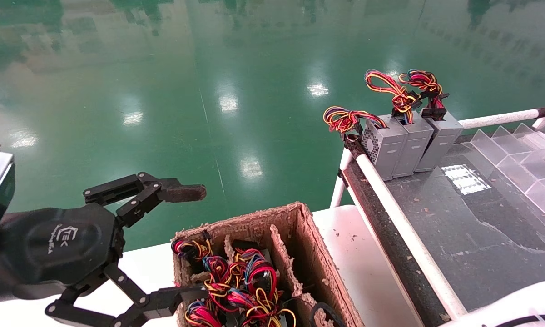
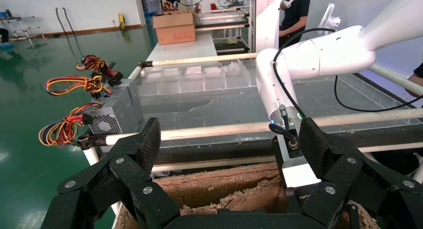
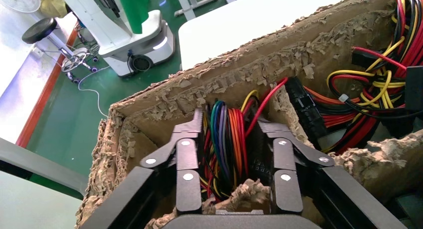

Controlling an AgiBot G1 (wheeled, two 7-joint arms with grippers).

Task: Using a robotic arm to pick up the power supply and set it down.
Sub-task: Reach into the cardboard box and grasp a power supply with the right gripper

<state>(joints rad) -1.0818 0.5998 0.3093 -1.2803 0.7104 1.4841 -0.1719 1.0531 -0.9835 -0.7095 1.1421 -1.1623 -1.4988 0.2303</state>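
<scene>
In the right wrist view my right gripper reaches down into a compartment of the torn cardboard box. Its two fingers are closing on a power supply's looped bundle of coloured wires and black connector; the grey body is hidden beneath. My left gripper hovers wide open beside the box's left end, holding nothing. The left wrist view shows those open fingers above the box rim and the white right arm dipping into the box.
Three grey power supplies stand side by side at the far corner of the dark railed table, also seen in the left wrist view. Clear plastic dividers lie behind them. More wired units fill part of the box.
</scene>
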